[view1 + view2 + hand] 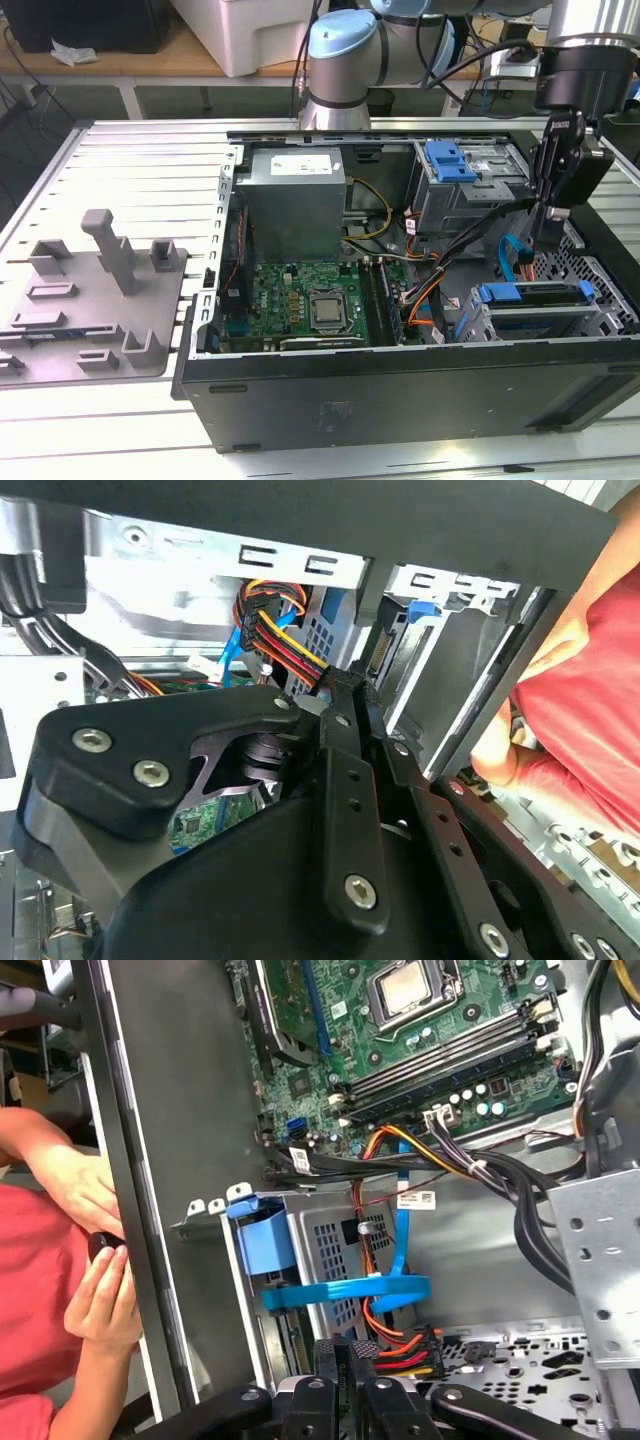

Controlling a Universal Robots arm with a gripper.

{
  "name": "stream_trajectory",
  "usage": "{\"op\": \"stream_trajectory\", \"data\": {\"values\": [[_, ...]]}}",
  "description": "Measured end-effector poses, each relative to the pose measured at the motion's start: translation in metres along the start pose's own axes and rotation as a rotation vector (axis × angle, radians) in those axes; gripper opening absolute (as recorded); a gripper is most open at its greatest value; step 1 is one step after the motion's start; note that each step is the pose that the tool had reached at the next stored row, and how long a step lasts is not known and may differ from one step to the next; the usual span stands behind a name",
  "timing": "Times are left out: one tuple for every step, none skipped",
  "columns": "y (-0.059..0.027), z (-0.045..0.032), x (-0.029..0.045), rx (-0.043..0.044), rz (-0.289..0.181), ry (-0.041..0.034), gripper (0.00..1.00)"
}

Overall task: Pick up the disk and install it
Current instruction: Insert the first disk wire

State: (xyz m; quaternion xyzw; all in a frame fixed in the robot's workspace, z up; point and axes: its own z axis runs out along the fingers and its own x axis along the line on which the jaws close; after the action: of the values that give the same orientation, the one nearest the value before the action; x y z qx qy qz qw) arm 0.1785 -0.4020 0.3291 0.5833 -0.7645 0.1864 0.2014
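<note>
Disk (535,298) with its blue rail seems already seated in the cage (478,320) at the exterior view's right of the open case (400,400), while the gripper (540,240) hangs just above it, clenched on a cable, so I judge that little work is left.

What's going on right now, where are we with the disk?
The robot's hand hangs inside the open computer case, shut on a cable, just above the drive cage on the exterior view's right. The disk, with its blue rail, lies in that cage, and the hand is not touching it. A person in a red shirt stands right beside the case wall.
</note>
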Motion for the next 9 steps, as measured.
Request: {"op": "stream_trajectory", "data": {"values": [[0.0002, 0.0003, 0.0015, 0.0008, 0.001, -0.0017, 0.16], [0.0005, 0.0005, 0.0030, 0.0017, 0.001, -0.0033, 0.16], [0.0009, 0.0009, 0.0061, 0.0033, 0.002, -0.0061, 0.16], [0.0010, 0.0013, 0.0078, 0.0043, 0.003, -0.0080, 0.16], [0.0010, 0.0018, 0.0094, 0.0052, 0.003, -0.0099, 0.16], [0.0006, 0.0029, 0.0120, 0.0067, 0.004, -0.0141, 0.16], [0.0001, 0.0042, 0.0146, 0.0082, 0.004, -0.0201, 0.16], [-0.0002, 0.0049, 0.0160, 0.0089, 0.004, -0.0243, 0.16], [-0.0005, 0.0056, 0.0170, 0.0093, 0.004, -0.0279, 0.16]]}}
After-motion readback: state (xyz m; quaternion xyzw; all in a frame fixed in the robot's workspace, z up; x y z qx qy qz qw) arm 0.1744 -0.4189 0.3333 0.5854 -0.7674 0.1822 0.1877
